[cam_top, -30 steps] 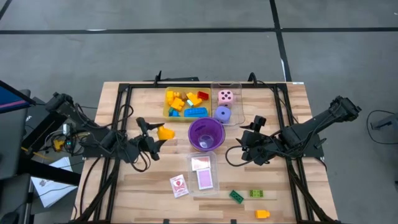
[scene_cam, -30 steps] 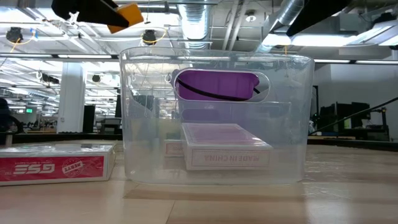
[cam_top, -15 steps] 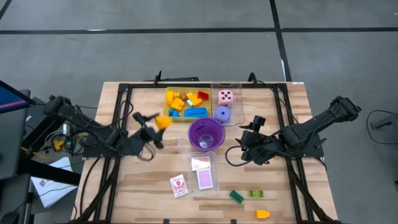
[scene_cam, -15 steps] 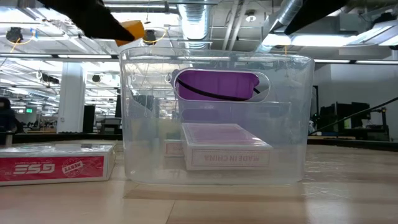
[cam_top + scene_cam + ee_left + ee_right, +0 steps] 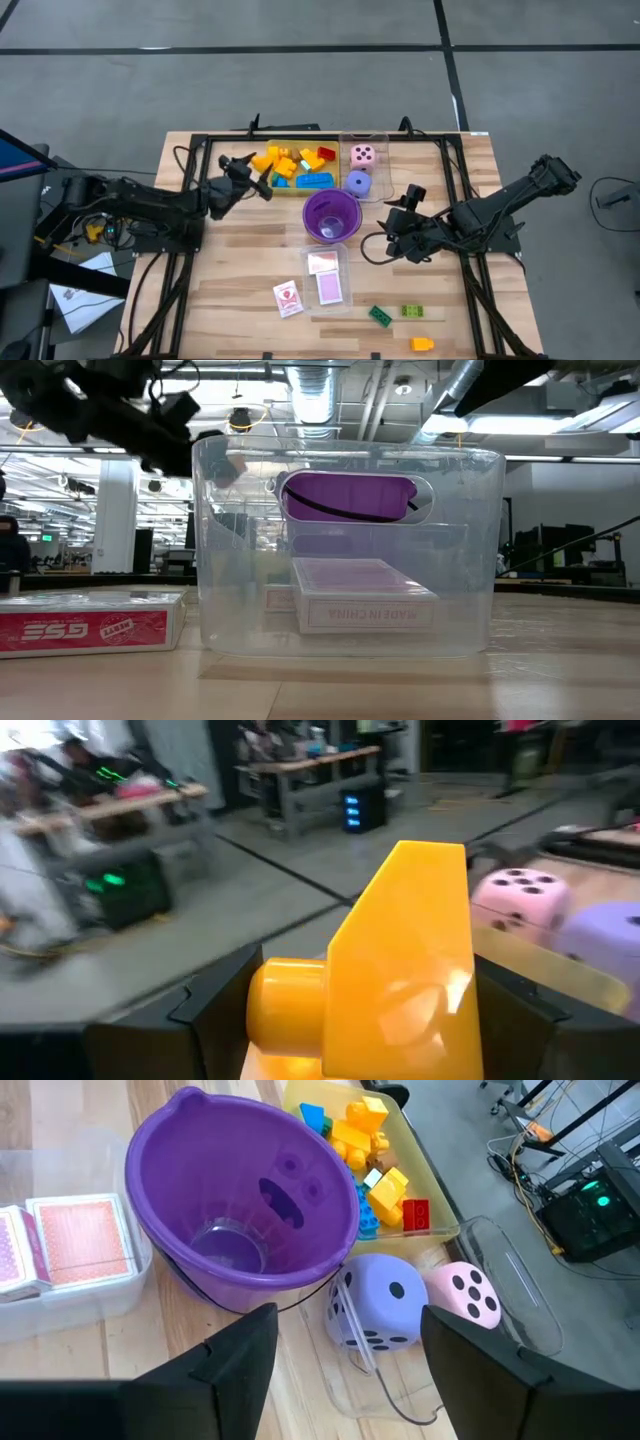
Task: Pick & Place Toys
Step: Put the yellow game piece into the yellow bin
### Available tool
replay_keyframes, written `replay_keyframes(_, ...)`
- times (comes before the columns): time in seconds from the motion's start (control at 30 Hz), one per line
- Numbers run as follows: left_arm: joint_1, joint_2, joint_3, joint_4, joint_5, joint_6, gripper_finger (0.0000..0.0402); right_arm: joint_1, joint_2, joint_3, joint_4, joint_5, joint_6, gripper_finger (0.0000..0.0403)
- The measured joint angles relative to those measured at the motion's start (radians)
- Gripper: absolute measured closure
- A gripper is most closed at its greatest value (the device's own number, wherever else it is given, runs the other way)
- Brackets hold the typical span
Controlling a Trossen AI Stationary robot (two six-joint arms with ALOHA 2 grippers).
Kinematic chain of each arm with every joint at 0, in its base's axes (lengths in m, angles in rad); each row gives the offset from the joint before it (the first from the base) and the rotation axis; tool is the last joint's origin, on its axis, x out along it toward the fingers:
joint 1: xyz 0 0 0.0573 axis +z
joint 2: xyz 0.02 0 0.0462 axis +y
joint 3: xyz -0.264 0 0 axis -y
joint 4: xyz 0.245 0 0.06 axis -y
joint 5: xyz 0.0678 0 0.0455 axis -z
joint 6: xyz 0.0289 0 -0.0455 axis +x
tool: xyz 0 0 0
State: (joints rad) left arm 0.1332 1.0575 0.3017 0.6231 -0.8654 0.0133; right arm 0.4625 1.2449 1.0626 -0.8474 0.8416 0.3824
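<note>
My left claw (image 5: 400, 1030) grips a yellow brick (image 5: 395, 975) just beside the yellow tray (image 5: 268, 185) — held over where bricks collect; my right claw (image 5: 340, 1370), released, waits near the purple cup (image 5: 245, 1205).

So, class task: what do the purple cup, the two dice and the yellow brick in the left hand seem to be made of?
Purple cup: translucent glossy plastic; its base shows through.
Purple die and pink die: matte with rounded edges, perhaps foam or soft plastic.
Yellow brick, gripped by the left hand: smooth hard plastic with shiny highlights.
</note>
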Motion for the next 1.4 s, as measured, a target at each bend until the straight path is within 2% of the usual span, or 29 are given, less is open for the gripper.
replay_keyframes(0.13, 0.094, 0.087, -0.031, 0.120, 0.179, -0.035, 0.0133, 0.000, 0.000, 0.000, 0.018, -0.002, -0.019, 0.0163)
replay_keyframes(0.23, 0.134, 0.177, -0.035, 0.233, 0.266, -0.049, 0.0133, -0.001, 0.000, 0.000, 0.029, -0.002, -0.026, 0.0163)
replay_keyframes(0.43, 0.182, 0.379, -0.034, 0.456, 0.288, -0.041, 0.0133, -0.001, 0.000, 0.000, 0.027, -0.002, -0.027, 0.0163)
replay_keyframes(0.53, 0.200, 0.465, -0.015, 0.508, 0.288, -0.040, 0.0133, -0.001, 0.000, 0.000, 0.026, -0.002, -0.027, 0.0163)
replay_keyframes(0.63, 0.212, 0.537, 0.026, 0.521, 0.288, -0.031, 0.0133, -0.001, 0.000, 0.000, 0.026, -0.002, -0.027, 0.0163)
replay_keyframes(0.73, 0.229, 0.588, 0.084, 0.524, 0.287, 0.042, 0.0133, -0.001, 0.000, 0.000, 0.028, -0.002, -0.032, 0.0163)
replay_keyframes(0.9, 0.263, 0.621, 0.172, 0.475, 0.285, 0.095, 0.0133, -0.001, 0.000, 0.000, 0.029, -0.002, -0.034, 0.0163)
replay_keyframes(1.1, 0.303, 0.622, 0.185, 0.370, 0.286, 0.017, 0.0133, -0.001, 0.002, 0.000, 0.029, -0.002, -0.034, 0.0163)
replay_keyframes(1.4, 0.306, 0.622, 0.185, 0.342, 0.283, 0.003, 0.0132, 0.000, 0.005, 0.000, 0.026, -0.002, -0.034, 0.0163)
